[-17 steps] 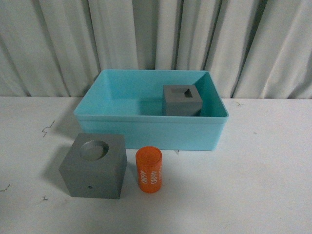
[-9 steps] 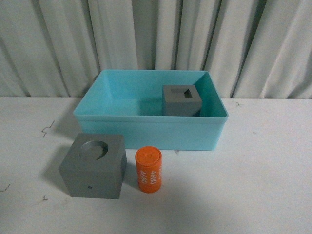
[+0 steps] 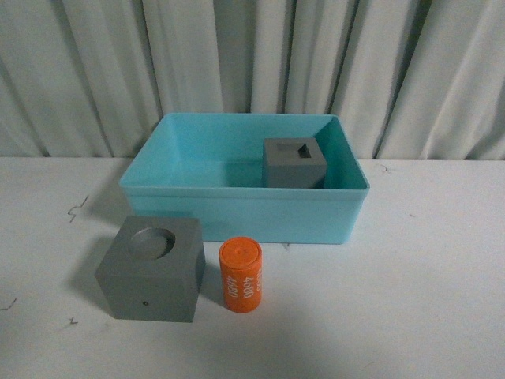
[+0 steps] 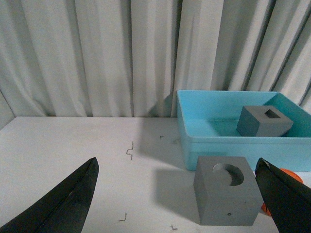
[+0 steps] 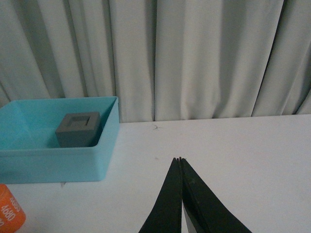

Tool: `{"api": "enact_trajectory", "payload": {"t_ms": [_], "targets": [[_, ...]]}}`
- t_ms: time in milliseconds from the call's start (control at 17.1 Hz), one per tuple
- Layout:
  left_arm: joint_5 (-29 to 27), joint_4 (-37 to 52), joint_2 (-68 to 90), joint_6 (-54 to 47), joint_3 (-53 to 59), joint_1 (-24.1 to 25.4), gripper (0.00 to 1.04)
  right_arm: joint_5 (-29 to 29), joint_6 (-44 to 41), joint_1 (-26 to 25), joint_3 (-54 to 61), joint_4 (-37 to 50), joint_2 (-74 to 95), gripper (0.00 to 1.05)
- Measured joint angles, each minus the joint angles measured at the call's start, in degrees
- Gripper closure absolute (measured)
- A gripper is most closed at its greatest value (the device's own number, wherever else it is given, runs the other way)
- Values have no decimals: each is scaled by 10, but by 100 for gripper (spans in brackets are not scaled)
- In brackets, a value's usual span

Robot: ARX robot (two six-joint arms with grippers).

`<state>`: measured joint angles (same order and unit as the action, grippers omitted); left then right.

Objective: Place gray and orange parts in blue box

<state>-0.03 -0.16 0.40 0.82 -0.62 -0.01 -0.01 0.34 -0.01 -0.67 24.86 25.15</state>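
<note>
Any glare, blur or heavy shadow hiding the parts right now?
Front view: even light, no glare; round-recess cube and orange cylinder clear, faint shadow left of the cube. Left wrist view: the jaws are dark silhouettes, one covering most of the cylinder. Right wrist view: cylinder cut off by the frame edge.

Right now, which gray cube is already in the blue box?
The cube with the rectangular recess. The round-recess cube sits outside the blue box, beside the orange cylinder.
</note>
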Motion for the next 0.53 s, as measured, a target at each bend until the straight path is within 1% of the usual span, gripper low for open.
{"api": "enact_trajectory", "payload": {"t_ms": [526], "targets": [[0,0,0,0,0,0,7,0,0,0,0,-123,-126,103]]}}
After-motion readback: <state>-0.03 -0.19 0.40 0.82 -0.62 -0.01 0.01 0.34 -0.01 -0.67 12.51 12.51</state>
